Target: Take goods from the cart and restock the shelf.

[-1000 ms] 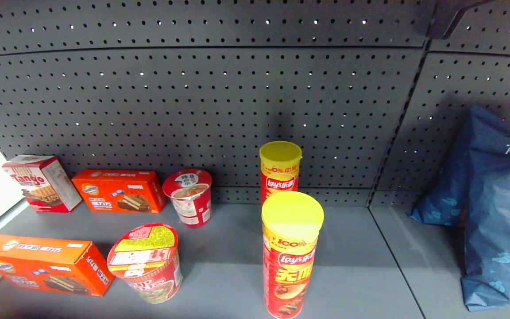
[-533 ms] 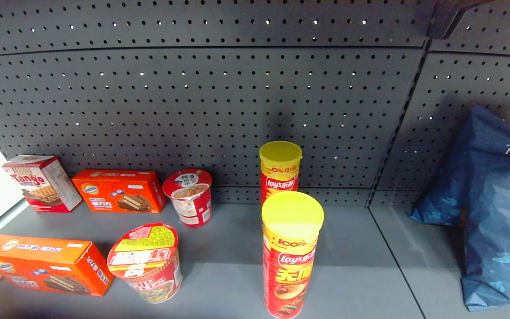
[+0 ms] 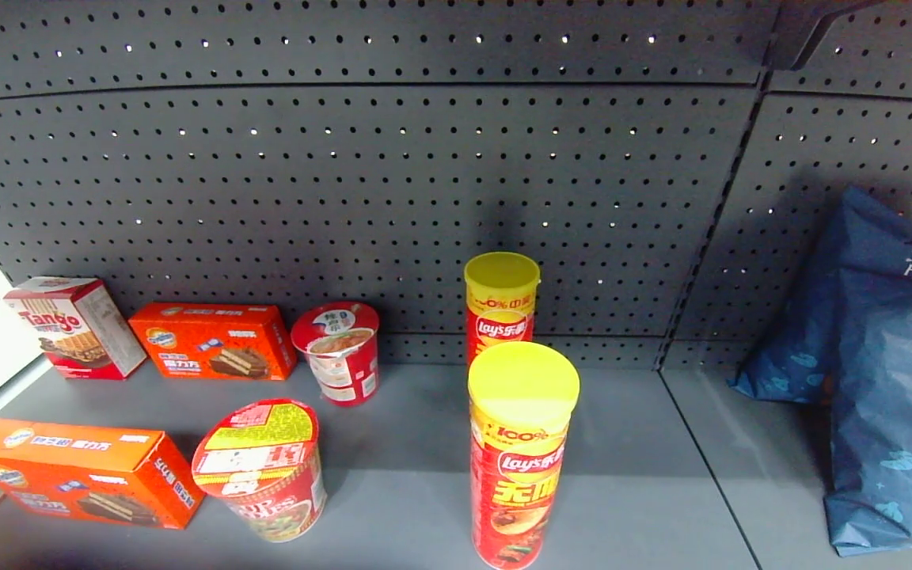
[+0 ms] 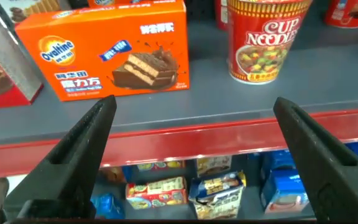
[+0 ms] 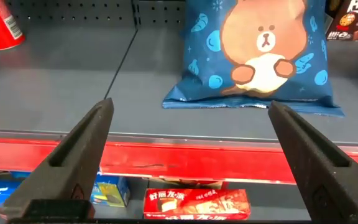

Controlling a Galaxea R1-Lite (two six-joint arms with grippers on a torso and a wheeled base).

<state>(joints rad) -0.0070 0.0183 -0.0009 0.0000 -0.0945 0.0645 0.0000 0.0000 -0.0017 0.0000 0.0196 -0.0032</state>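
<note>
The shelf [image 3: 646, 483] was a dark grey board with a perforated back panel [image 3: 345, 182], and the goods stood on it in loose pairs. Near the middle, a red potato chip can with a yellow lid [image 3: 521, 467] stood upright at the near side. A second can of the same kind [image 3: 501, 305] stood upright right behind it, against the back panel.

To the left of the cans, a large cup noodles tub [image 3: 264, 471] stood near, and a smaller red noodle cup [image 3: 337, 352] stood farther back. Left again, one orange chocolate wafer box [image 3: 84, 473] lay near and another [image 3: 213, 340] lay far. A red and white wafer box [image 3: 76, 326] was at the far left. A blue snack bag [image 3: 883, 380] leaned against the back panel at the right, well apart from the cans.

The left gripper [image 4: 194, 106] hung just in front of the shelf's red front edge [image 4: 229, 140], facing the near orange box and the large tub. Its fingers were spread wide apart. The right gripper [image 5: 189, 106] hung before the same edge farther right, facing the blue bag, with its fingers also wide apart. Packaged goods on a lower shelf [image 4: 166, 190] showed beneath the edge.

Compared with the head view one second and half a second before, every item stood in the same place and the view had not shifted.
</note>
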